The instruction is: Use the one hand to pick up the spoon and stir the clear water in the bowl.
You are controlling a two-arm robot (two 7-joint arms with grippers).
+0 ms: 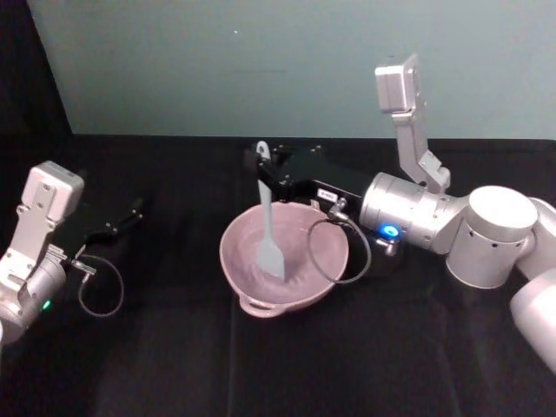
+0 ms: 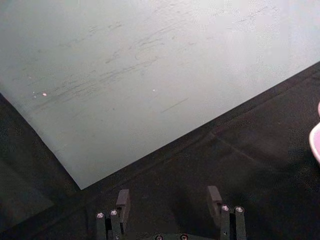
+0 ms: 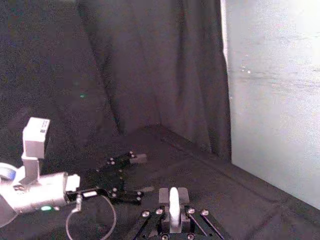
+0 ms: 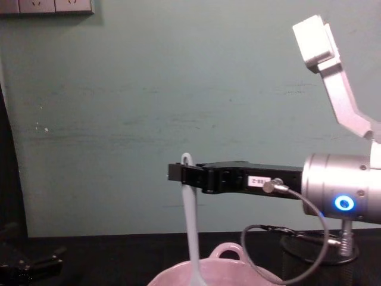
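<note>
The right end effector [image 1: 261, 165] grips the spoon [image 1: 266, 217] by its handle top, blade down inside the pink bowl [image 1: 239, 250].

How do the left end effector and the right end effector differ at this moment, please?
The right end effector is shut on the spoon, holding it nearly upright with its blade inside the bowl; the left end effector is open and holds nothing. The right is above the bowl; the left is off to the left, away from it. Both are slim and black.

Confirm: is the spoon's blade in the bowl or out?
In. The spoon stands nearly upright, blade down inside the bowl, handle top held by the right gripper.
</note>
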